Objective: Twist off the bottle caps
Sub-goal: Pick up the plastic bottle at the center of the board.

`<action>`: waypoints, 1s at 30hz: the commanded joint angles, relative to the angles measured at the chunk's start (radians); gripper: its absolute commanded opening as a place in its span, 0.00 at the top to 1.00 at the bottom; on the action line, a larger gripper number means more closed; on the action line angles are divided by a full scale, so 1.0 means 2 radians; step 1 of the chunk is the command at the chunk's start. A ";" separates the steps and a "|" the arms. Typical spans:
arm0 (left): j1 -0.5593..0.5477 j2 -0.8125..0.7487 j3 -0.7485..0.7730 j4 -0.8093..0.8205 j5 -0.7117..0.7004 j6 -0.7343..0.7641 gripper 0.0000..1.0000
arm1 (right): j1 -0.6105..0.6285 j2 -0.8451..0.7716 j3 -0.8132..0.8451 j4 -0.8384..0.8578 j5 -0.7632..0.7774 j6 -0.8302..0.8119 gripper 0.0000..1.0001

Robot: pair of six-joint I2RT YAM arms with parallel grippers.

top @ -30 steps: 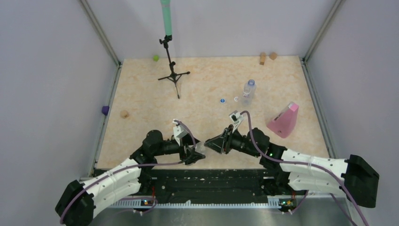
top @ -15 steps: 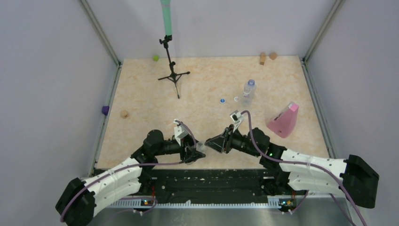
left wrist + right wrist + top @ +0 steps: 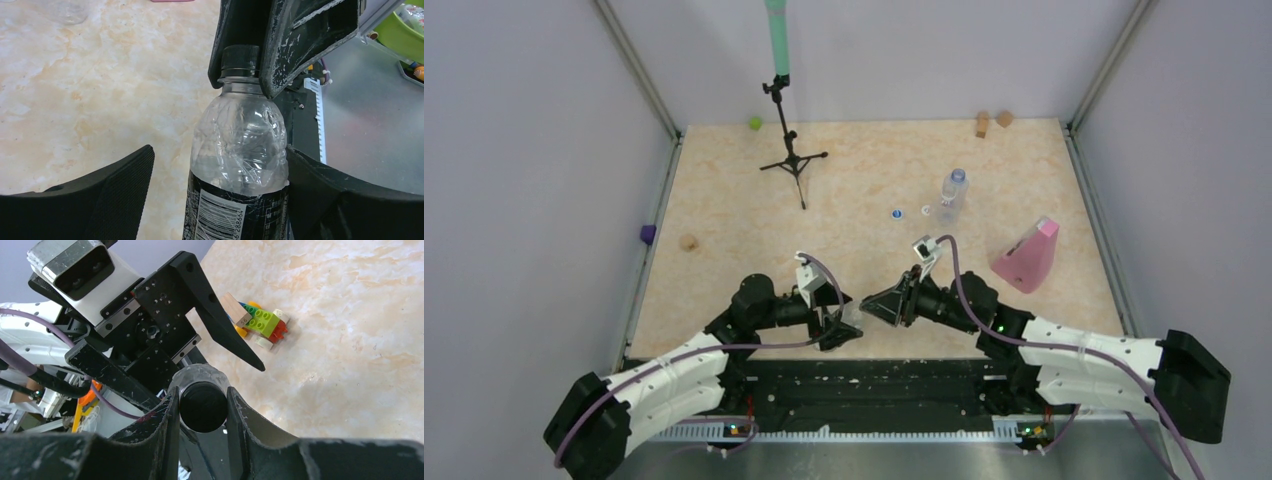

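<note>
A small clear bottle (image 3: pixel 239 142) with a black label lies between my two grippers near the table's front edge, also seen as the bottle (image 3: pixel 852 318) from above. Its black cap (image 3: pixel 202 409) is pinched between the pads of my right gripper (image 3: pixel 202 392), which is shut on it. My left gripper (image 3: pixel 220 150) stands open around the bottle's body: the right finger (image 3: pixel 320 190) touches it, the left finger (image 3: pixel 115 185) is apart. A second bottle (image 3: pixel 952 196) stands upright at the back right with a bluish cap on. A loose blue cap (image 3: pixel 896 213) and a white cap (image 3: pixel 926 211) lie beside it.
A pink wedge (image 3: pixel 1027 256) sits at the right. A black tripod (image 3: pixel 792 160) stands at the back. Small blocks lie around: green (image 3: pixel 754 123), tan (image 3: pixel 982 124), purple (image 3: pixel 647 234), tan (image 3: pixel 688 242). A cluster of toy bricks (image 3: pixel 260 322) lies near the left arm.
My left gripper has opened off the bottle's body and its wrist has turned a little. The right gripper holds the cap as before.
</note>
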 commanded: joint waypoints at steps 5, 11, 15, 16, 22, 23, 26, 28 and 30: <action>0.004 0.009 0.011 0.012 0.002 0.013 0.08 | 0.002 -0.014 0.018 0.031 -0.033 0.004 1.00; 0.004 0.051 0.025 0.030 0.046 0.003 0.25 | 0.002 -0.008 0.015 0.052 -0.024 0.010 1.00; 0.004 0.063 0.024 0.051 0.072 -0.008 0.10 | 0.001 -0.015 0.019 0.026 0.009 0.006 1.00; 0.004 0.063 0.024 0.055 0.076 -0.010 0.09 | 0.001 -0.017 0.019 0.019 0.019 0.005 1.00; 0.004 0.043 0.019 0.042 0.059 -0.005 0.07 | 0.001 -0.037 0.006 0.003 0.052 0.010 1.00; 0.003 0.038 0.019 0.039 0.049 -0.004 0.07 | 0.001 -0.040 0.004 -0.001 0.057 0.012 1.00; 0.004 0.011 0.014 0.030 -0.015 -0.005 0.07 | 0.001 -0.049 -0.006 -0.017 0.051 0.012 1.00; 0.004 -0.011 0.007 0.033 -0.042 -0.008 0.06 | 0.001 -0.052 -0.012 -0.030 0.038 0.007 1.00; 0.004 -0.034 -0.005 0.042 -0.058 -0.010 0.06 | 0.001 -0.050 -0.009 -0.050 0.018 -0.002 1.00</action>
